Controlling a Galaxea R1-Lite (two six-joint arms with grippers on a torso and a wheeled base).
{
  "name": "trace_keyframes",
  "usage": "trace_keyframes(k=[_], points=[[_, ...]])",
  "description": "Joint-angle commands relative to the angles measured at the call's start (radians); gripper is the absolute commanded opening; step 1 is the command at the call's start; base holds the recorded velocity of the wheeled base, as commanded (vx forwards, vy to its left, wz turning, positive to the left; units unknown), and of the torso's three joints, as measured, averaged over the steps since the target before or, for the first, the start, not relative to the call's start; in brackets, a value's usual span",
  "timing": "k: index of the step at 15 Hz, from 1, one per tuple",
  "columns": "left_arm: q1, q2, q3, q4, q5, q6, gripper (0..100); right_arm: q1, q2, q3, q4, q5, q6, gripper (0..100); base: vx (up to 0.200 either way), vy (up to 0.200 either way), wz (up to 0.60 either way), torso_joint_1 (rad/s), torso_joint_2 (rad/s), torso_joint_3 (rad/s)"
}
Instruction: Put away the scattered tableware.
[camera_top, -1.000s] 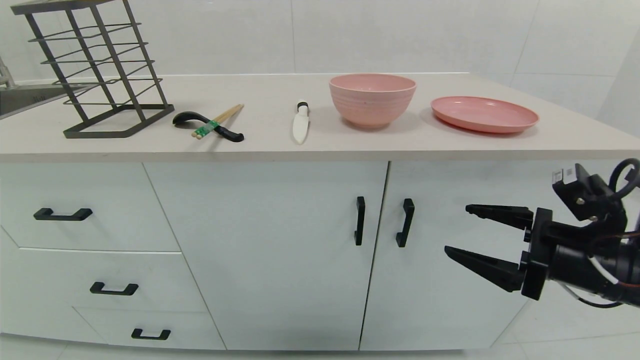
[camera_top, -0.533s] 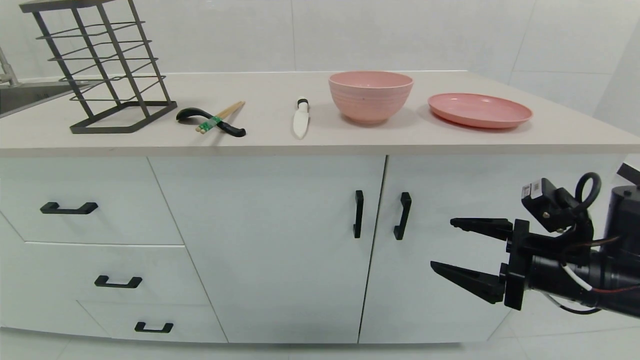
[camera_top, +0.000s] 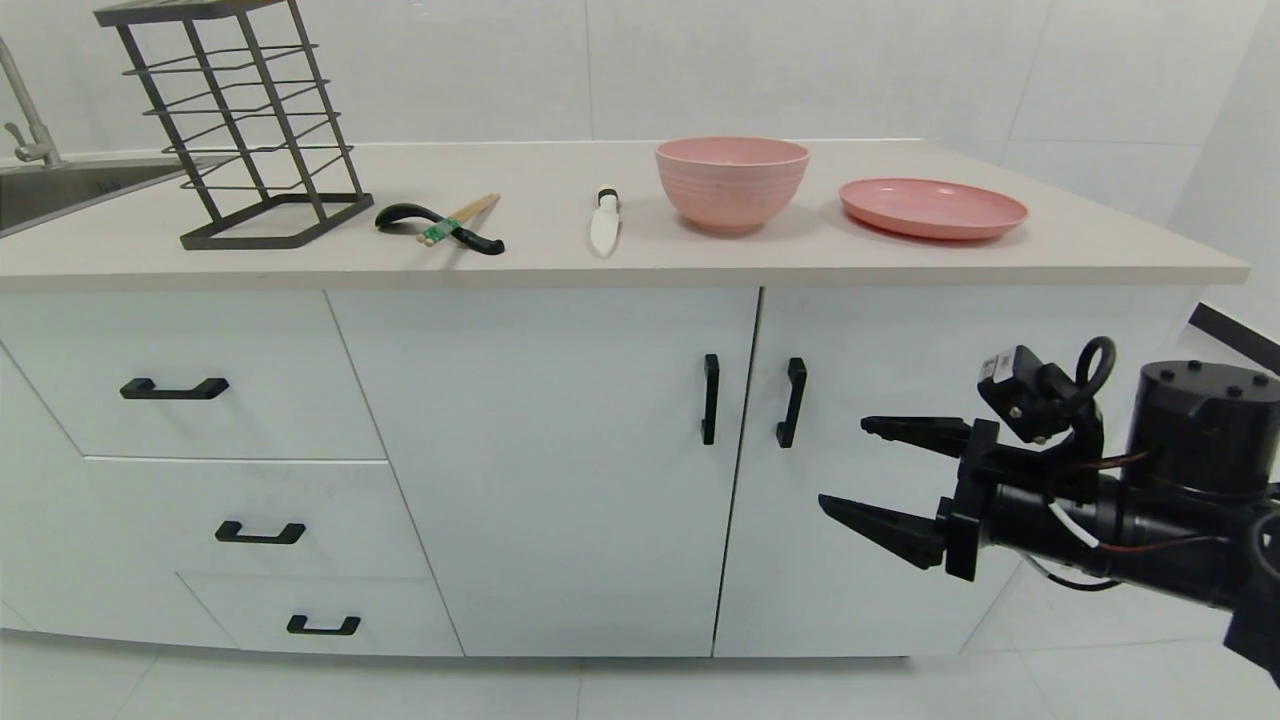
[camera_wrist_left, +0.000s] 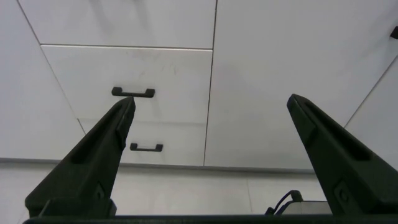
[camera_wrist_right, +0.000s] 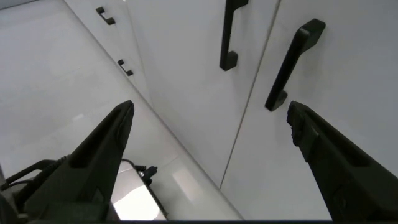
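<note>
Right claw (camera_top: 845, 463): my fingers are spread wide and hold nothing. It sits level in front of the right cabinet door (camera_top: 900, 480), below the countertop (camera_top: 560, 255), near the door handle (camera_top: 789, 402) but apart from it.
Left claw (camera_wrist_left: 210, 102): spread and empty, facing the drawer fronts (camera_wrist_left: 127, 62).
Tableware location: all of it lies on the countertop, well above both claws.
Bowl (camera_top: 732, 180): upright, between the knife (camera_top: 605, 222) and the plate (camera_top: 932, 207).
Spoon (camera_top: 440, 225): black, lying crossed with the chopsticks (camera_top: 462, 216), just beside the rack (camera_top: 250, 130).
Rack: wire, upright, at the sink (camera_top: 60, 185) end.
Placement rationale: I judge the rack's tiers suit the plate and bowl, and the drawers suit the cutlery.
Claw rationale: I judge the wide spread prepares a grasp, either on the door handle or on an item once the arm is raised.
Progress: nothing is stowed yet.
</note>
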Motion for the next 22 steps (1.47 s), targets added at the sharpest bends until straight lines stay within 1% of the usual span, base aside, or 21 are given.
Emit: trace_keyframes(k=[1, 2, 5, 13, 15, 16, 17, 18, 19, 20, 21, 22], points=[[0.001, 0.0, 0.0, 0.0, 0.0, 0.0, 100, -0.002, 0.091, -0.039, -0.027, 0.0, -0.001, 100, 0.0, 0.0, 0.0, 0.0, 0.0, 0.0], [0.001, 0.0, 0.0, 0.002, -0.003, 0.005, 100, 0.001, 0.124, -0.054, -0.049, -0.001, -0.001, 100, 0.0, 0.0, 0.0, 0.0, 0.0, 0.0], [0.0, 0.0, 0.0, 0.002, -0.003, 0.005, 100, 0.001, 0.155, -0.057, -0.087, -0.005, -0.002, 100, 0.0, 0.0, 0.0, 0.0, 0.0, 0.0], [0.0, 0.0, 0.0, 0.0, -0.003, 0.006, 100, -0.002, 0.121, -0.017, -0.102, -0.008, -0.004, 100, 0.0, 0.0, 0.0, 0.0, 0.0, 0.0], [0.001, 0.0, 0.0, -0.003, -0.015, 0.009, 100, 0.001, 0.124, -0.016, -0.112, -0.008, -0.005, 100, 0.0, 0.0, 0.0, 0.0, 0.0, 0.0], [0.001, 0.0, -0.003, -0.028, -0.021, 0.011, 100, 0.0, 0.123, -0.017, -0.112, -0.008, -0.005, 100, 0.0, 0.0, 0.0, 0.0, 0.0, 0.0], [0.001, 0.0, -0.1, -0.19, -0.026, -0.006, 100, 0.0, 0.123, -0.011, -0.112, -0.008, -0.005, 100, 0.0, 0.0, 0.0, 0.0, 0.0, 0.0], [0.01, 0.035, -0.21, -0.222, -0.041, -0.014, 100, -0.008, 0.123, -0.011, -0.113, -0.006, -0.004, 100, 0.0, 0.0, 0.0, 0.0, 0.0, 0.0], [0.009, 0.044, -0.253, -0.186, -0.066, -0.014, 100, -0.016, 0.121, -0.008, -0.113, -0.005, -0.004, 100, 0.0, 0.0, 0.0, 0.0, 0.0, 0.0], [-0.013, 0.038, -0.258, -0.087, -0.126, -0.031, 100, -0.017, 0.12, 0.001, -0.118, -0.003, -0.005, 100, 0.0, 0.0, 0.0, 0.0, 0.0, 0.0], [-0.02, 0.051, -0.258, -0.052, -0.156, -0.063, 100, -0.017, 0.12, 0.009, -0.135, -0.001, -0.005, 100, 0.0, 0.0, 0.0, 0.0, 0.0, 0.0], [-0.031, 0.091, -0.27, -0.051, -0.202, -0.075, 100, -0.016, 0.12, 0.022, -0.151, 0.0, -0.004, 100, 0.0, 0.0, 0.0, 0.0, 0.0, 0.0]])
